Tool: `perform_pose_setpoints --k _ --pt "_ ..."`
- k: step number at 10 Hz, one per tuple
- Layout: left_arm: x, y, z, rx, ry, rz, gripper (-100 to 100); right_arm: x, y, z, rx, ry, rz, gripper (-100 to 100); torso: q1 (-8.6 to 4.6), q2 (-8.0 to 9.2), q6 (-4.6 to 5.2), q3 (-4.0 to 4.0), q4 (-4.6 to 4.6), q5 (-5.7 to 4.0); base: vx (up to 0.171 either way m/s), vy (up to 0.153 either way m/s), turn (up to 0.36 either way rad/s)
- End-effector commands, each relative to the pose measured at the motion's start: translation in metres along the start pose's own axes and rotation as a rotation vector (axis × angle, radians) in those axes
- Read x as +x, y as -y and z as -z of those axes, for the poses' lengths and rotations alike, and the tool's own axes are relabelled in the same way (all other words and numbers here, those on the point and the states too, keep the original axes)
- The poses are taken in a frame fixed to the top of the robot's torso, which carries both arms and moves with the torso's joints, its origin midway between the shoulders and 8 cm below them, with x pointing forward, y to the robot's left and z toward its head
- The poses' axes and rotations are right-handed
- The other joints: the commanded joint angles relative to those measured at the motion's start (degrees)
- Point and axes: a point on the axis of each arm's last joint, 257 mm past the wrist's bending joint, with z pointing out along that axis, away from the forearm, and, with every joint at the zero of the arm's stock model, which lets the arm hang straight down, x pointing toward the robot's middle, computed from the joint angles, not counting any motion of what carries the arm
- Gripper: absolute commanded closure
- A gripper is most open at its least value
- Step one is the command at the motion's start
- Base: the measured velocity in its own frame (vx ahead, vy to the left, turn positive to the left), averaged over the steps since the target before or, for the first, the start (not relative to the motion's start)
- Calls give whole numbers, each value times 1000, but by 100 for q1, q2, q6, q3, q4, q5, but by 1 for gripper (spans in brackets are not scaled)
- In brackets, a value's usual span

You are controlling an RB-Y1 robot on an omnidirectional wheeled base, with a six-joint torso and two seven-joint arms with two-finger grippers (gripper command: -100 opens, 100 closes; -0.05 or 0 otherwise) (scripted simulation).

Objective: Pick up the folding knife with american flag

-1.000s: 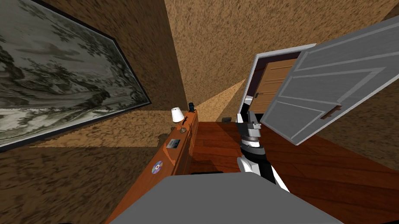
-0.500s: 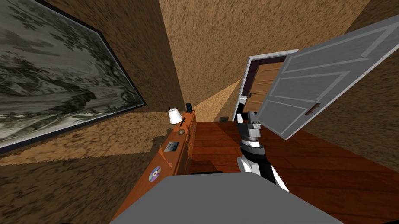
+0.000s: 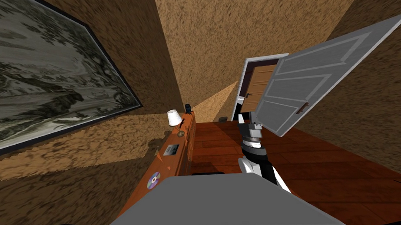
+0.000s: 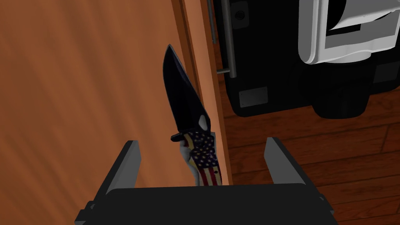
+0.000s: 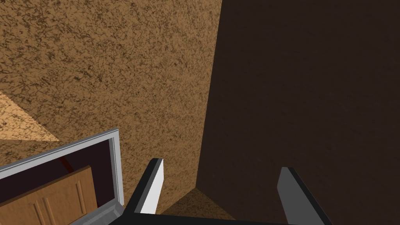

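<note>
While our left gripper (image 4: 203,141) is holding its fingers (image 4: 131,158) wide around the flag-handled folding knife (image 4: 190,113) at the edge of the orange sideboard (image 4: 78,97), our right gripper (image 5: 221,164) is hanging released.

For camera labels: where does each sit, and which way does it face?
Head: high, looking steeply down at the orange cabinet; right gripper shows.
Left wrist: on left gripper, open, facing the flag knife on that cabinet.
Right wrist: on right gripper, open, facing a wall corner.
Head and right wrist share the door frame.
</note>
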Motion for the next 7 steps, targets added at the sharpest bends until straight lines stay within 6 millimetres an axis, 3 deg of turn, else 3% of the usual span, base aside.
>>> perform_pose_setpoints --k 1,2,3,7 --pt "0 0 0 0 0 0 -100 0 0 0 0 0 0 0 0 0 0 0 0 0 10 22 -21" --pt "-2 0 0 -2 5 5 0 0 0 0 0 0 0 0 -8 2 -2 1 1 -1 0 0 0" --pt "0 -4 -8 -2 3 0 -100 0 0 0 0 0 0 0 -14 5 -1 3 1 -3 1 19 32" --pt "3 -12 -23 -4 2 -10 -100 0 0 0 0 0 0 0 -9 4 -1 3 1 -1 5 25 24"
